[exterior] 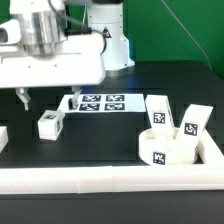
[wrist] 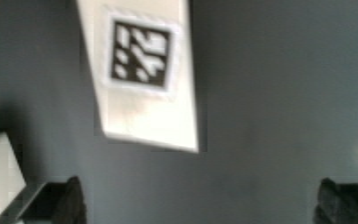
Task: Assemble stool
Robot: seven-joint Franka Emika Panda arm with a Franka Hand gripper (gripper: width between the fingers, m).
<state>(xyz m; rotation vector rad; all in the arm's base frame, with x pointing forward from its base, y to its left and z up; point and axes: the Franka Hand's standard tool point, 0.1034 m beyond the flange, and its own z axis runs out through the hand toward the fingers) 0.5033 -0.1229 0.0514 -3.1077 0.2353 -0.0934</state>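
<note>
The round white seat [exterior: 168,146] lies at the exterior view's right, by the front rail. Two tagged legs [exterior: 158,112] [exterior: 194,120] stand in it. A third leg [exterior: 49,124] lies alone toward the exterior view's left. My gripper [exterior: 24,98] hangs above the dark table, near that lone leg and touching nothing. In the wrist view the gripper [wrist: 201,205] is open. Its dark fingertips [wrist: 51,200] stand far apart with only bare tabletop between them.
The marker board [exterior: 98,103] [wrist: 149,70] lies flat behind the lone leg. A long white rail [exterior: 110,181] runs along the front. A white piece [exterior: 3,136] sits at the left edge. The arm's base [exterior: 108,35] stands at the back.
</note>
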